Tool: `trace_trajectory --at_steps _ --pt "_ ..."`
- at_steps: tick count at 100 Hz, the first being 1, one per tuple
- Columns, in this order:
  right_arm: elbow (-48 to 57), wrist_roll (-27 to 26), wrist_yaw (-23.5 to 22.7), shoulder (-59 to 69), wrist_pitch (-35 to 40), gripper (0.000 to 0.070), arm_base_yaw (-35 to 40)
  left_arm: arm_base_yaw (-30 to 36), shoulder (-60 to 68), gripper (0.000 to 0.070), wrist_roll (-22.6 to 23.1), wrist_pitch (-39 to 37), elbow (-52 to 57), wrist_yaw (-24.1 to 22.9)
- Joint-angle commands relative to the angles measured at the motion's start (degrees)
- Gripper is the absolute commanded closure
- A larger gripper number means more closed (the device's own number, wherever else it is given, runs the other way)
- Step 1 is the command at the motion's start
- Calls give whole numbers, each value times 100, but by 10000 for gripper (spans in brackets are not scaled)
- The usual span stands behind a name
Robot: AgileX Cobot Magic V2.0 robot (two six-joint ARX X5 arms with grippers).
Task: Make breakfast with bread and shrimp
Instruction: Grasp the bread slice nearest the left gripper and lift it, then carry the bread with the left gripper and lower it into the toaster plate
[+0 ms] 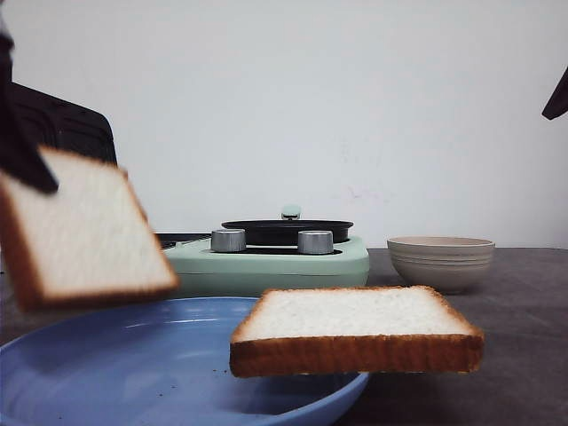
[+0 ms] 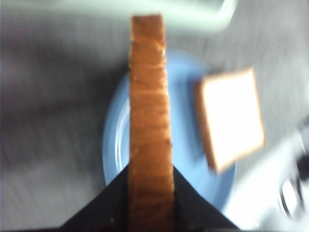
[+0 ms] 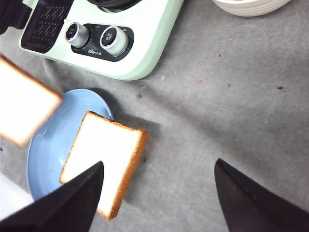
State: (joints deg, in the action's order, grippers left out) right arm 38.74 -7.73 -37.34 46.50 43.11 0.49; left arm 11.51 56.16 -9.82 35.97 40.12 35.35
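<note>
Left gripper (image 2: 150,203) grips bread slice (image 2: 149,121); edge-on in wrist view.

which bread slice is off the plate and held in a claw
The tilted slice on the left, pinched in the left claw. The other slice lies flat on the blue plate's rim.

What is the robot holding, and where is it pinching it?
The left end effector pinches one bread slice by its crust edge. The right end effector holds nothing.

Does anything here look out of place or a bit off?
Yes. One bread slice lies half off the blue plate, overhanging its rim above the table. The other slice hangs tilted in the air, pinched by the left end effector.
</note>
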Motion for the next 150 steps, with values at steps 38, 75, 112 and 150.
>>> trace_trajectory --at_steps 38,75,112,150 --pt "59 72 -15 22 -26 249 13 35 -448 697 -136 -1714 66 -1158" --pt "59 114 -15 22 -26 249 13 310 -17 697 621 -3121 249 -2382" --pt "59 219 -15 22 -22 249 13 688 1910 697 2304 -3182 1720 -3602" --pt "59 260 -13 22 -26 249 13 769 3801 697 3853 -3506 3254 -4505"
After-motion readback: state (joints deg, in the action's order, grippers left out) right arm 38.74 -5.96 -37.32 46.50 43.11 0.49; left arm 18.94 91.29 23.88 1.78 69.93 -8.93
